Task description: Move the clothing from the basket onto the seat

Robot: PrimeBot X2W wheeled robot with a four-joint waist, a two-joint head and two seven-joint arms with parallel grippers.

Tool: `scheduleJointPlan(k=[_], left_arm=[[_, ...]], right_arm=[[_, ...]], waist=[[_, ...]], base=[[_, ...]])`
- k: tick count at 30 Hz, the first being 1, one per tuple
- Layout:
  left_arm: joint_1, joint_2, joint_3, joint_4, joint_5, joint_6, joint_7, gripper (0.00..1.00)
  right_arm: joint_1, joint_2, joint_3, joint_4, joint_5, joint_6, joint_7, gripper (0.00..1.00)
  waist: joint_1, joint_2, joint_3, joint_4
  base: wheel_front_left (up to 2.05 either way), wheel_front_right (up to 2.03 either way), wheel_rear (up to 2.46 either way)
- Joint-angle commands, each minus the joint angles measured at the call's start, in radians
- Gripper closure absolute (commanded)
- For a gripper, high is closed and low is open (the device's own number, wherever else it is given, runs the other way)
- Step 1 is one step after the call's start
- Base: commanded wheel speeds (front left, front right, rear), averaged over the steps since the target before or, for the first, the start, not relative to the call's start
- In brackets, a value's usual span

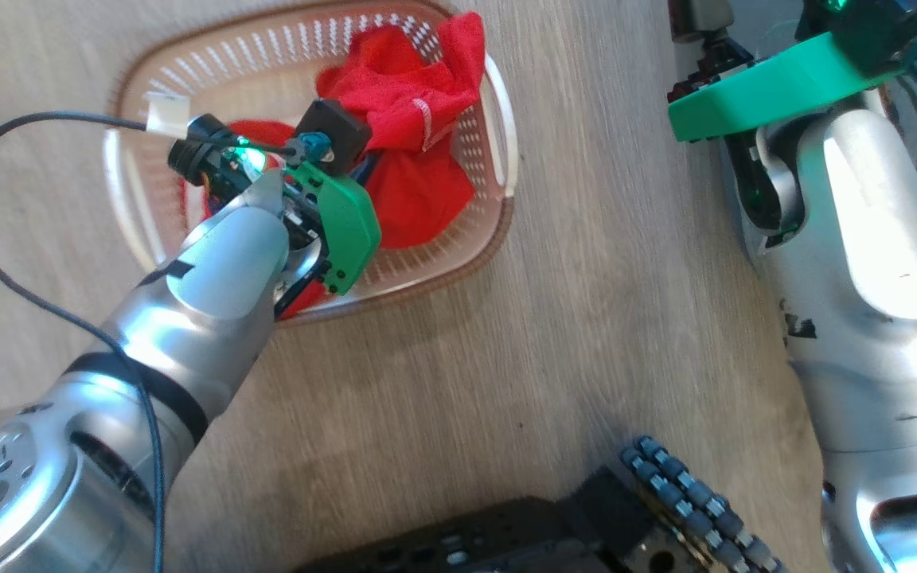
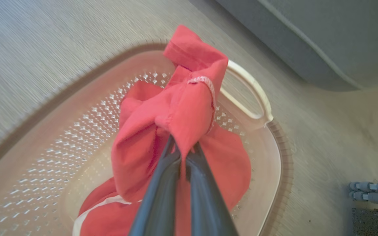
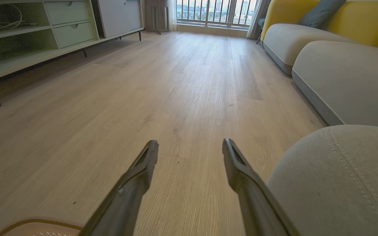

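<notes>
Floor: pale wood-grain planks [image 1: 586, 318] lie under everything, and the basket stands directly on them.
Robot base: a dark block with a row of grey-blue rollers [image 1: 689, 501] sits at 5 o'clock in the head view, nearest the camera.
Left arm: the silver forearm [image 1: 212, 270], with a green plastic plate at its wrist, reaches from 7 o'clock into the basket.
Left tool [image 2: 184, 149]: its two long dark fingers are pressed together, pinching a fold of red fabric at the tips.
Clothing: the soft bright red fabric garment [image 2: 182, 111] bunches around the grip, and its top fold rises past the rim at 1 o'clock. A second red piece with thin white piping [image 2: 110, 216] lies on the basket's bottom at 7 o'clock of the left wrist view.
Basket: the cream perforated plastic laundry basket [image 1: 267, 72] has a brown rim and white side handles. It sits at 11 o'clock in the head view with all the clothing inside it.
Right arm: the silver forearm [image 1: 864, 239] at 3 o'clock is well apart from the basket.
Right tool [image 3: 190, 147]: its fingers are spread wide with nothing between them, above bare floor.
Seat: the large grey fabric sofa cushion with pale stitched seams [image 3: 340, 177] is at 4 o'clock in the right wrist view, just beside the right tool, with more grey cushions beyond it.
Far room: a pale low cabinet [image 3: 28, 42] stands at 10 o'clock, and a window with railings [image 3: 215, 13] is at 12.
</notes>
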Motion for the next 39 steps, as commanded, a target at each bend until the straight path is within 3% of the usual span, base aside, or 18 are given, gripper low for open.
scheduleJointPlan(k=[1, 22, 31, 39], left_arm=[[0.017, 0.007, 0.042, -0.045, -0.010, -0.001, -0.013, 1.00], [0.237, 0.019, 0.402, -0.372, 0.128, 0.019, -0.013, 1.00], [0.274, -0.002, 0.528, -0.477, 0.202, 0.018, -0.013, 1.00], [0.267, -0.012, 0.580, -0.529, 0.249, 0.013, -0.014, 1.00]], right_arm=[[0.039, 0.015, 0.001, -0.017, -0.013, 0.000, -0.006, 0.00], [0.211, 0.013, 0.005, 0.113, -0.070, 0.000, -0.006, 0.00], [0.282, 0.009, 0.018, 0.149, -0.051, 0.000, -0.006, 0.00], [0.332, 0.008, 0.038, 0.166, -0.028, 0.000, -0.006, 0.00]], waist=[[0.0001, -0.0001, -0.075, 0.046], [0.0001, -0.0001, -0.448, 0.167], [0.0001, -0.0001, -0.569, 0.184], [0.0001, -0.0001, -0.642, 0.179]], base=[[0.00, 0.00, 0.00], [0.00, 0.00, 0.00], [0.00, 0.00, 0.00], [0.00, 0.00, 0.00]])
